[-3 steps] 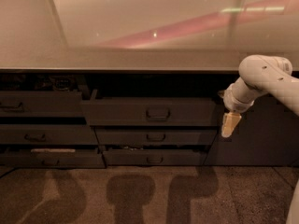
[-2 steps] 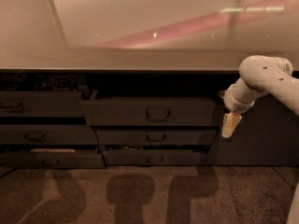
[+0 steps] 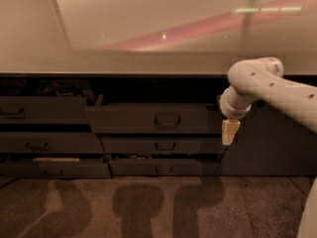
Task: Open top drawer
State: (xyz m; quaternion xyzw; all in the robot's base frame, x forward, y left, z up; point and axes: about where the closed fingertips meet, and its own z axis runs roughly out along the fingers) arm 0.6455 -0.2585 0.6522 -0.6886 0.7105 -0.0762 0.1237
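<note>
The top drawer (image 3: 148, 119) is the widest dark front in the middle column, with a small loop handle (image 3: 167, 120) at its centre. It stands out from the cabinet, ahead of the two narrower fronts below it. My gripper (image 3: 230, 132) hangs tip-down on the white arm (image 3: 262, 83), right at the drawer front's right end and level with its lower edge. It is well right of the handle and holds nothing that I can see.
Two narrower drawers (image 3: 164, 146) (image 3: 163, 168) sit under the top one. A left column of drawers (image 3: 44, 110) is partly open, with clutter behind. A pale countertop (image 3: 148, 63) overhangs above. A plain dark panel (image 3: 270, 143) is at the right, and carpet (image 3: 148, 207) lies below.
The arm and gripper have shifted a little to the left, toward the right end of the top drawer front. The drawers have not moved.
</note>
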